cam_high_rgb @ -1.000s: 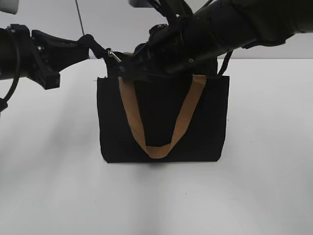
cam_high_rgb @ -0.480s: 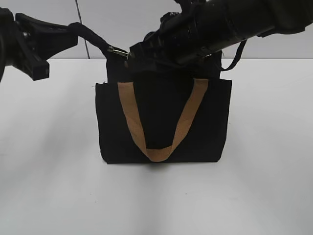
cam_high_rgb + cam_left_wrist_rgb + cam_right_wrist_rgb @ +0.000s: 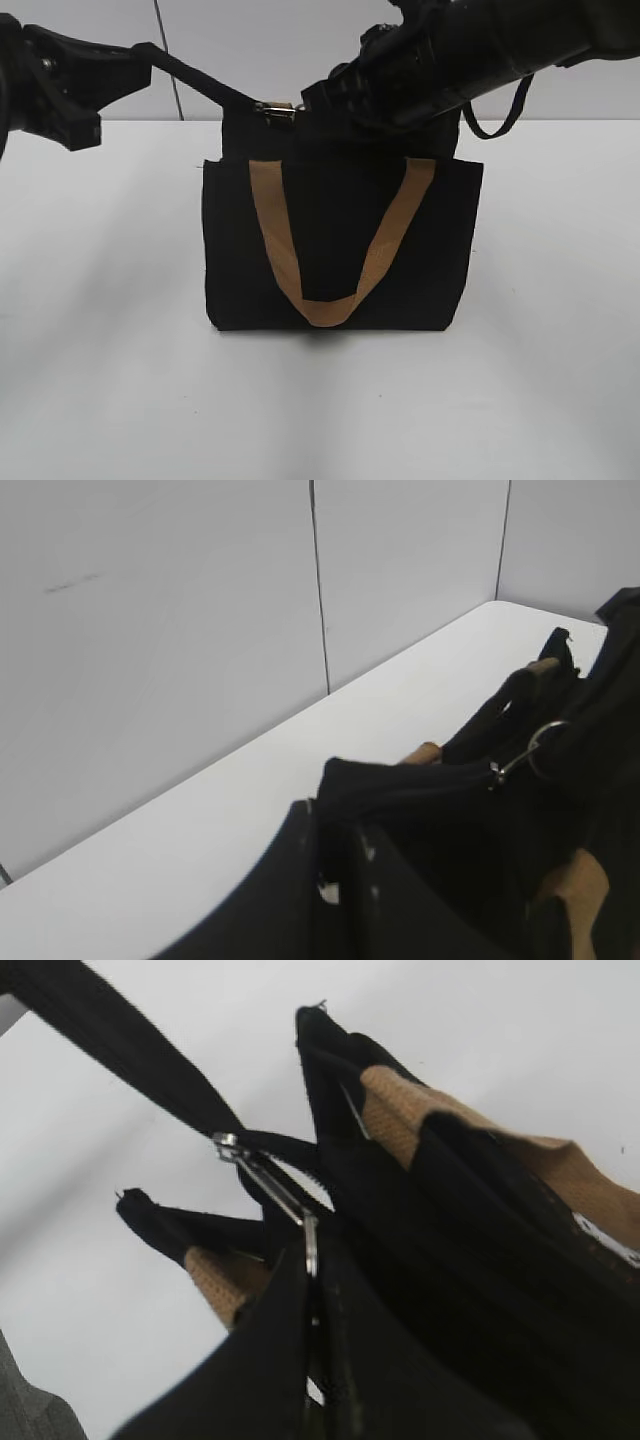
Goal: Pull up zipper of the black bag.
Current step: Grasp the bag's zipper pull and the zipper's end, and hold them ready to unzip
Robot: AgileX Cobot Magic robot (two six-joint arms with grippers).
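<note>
A: So how are the arms being posed?

B: The left gripper [image 3: 140, 52] is being held high at the upper left of the exterior view, closed on a black strip [image 3: 195, 80] that is being stretched taut from the zipper at the bag's top edge. The right gripper [image 3: 310, 100] is being reached in from the upper right, low over the bag's top edge; its fingers [image 3: 290, 1360] are being kept together on the ring of the zipper [image 3: 265, 1182].

A: And what is being seen inside the black bag [image 3: 340, 245]?

B: Nothing can be told; its interior is being hidden by dark fabric.

A: How is the zipper being shown?

B: As a small silver tab at the top edge, left of centre, angled between strip and right gripper. The bag is being stood upright on the white table [image 3: 320, 410], one tan handle [image 3: 325, 300] hanging down its front.
</note>
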